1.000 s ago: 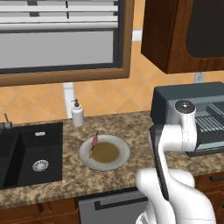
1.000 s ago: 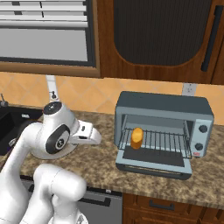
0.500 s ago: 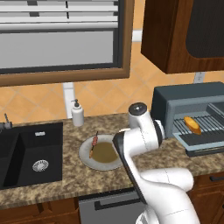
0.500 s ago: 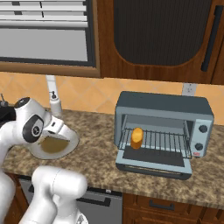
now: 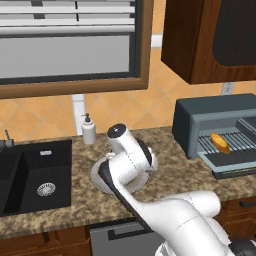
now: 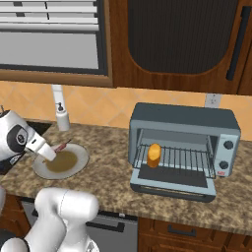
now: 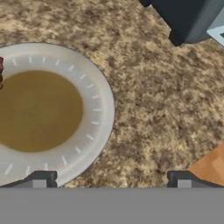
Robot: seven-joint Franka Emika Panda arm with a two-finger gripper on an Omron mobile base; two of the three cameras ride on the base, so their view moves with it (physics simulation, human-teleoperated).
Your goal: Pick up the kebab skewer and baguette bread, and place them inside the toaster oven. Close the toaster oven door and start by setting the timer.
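The arm has swung left from the oven (image 6: 183,147) to over the plate (image 6: 78,164) — gripper (image 7: 111,178) empty, its 2 fingers spread above the rim. The skewer (image 6: 62,146) lies on the plate's far edge; the baguette (image 6: 154,154) sits on the oven rack, door (image 6: 173,183) down.

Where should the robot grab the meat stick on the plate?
Best guess: come straight down from above and pinch the kebab skewer around its middle, fingers closing across its thin width. It lies flat and slanted on the far rim of the plate, too low to take from the side. The gripper is open.
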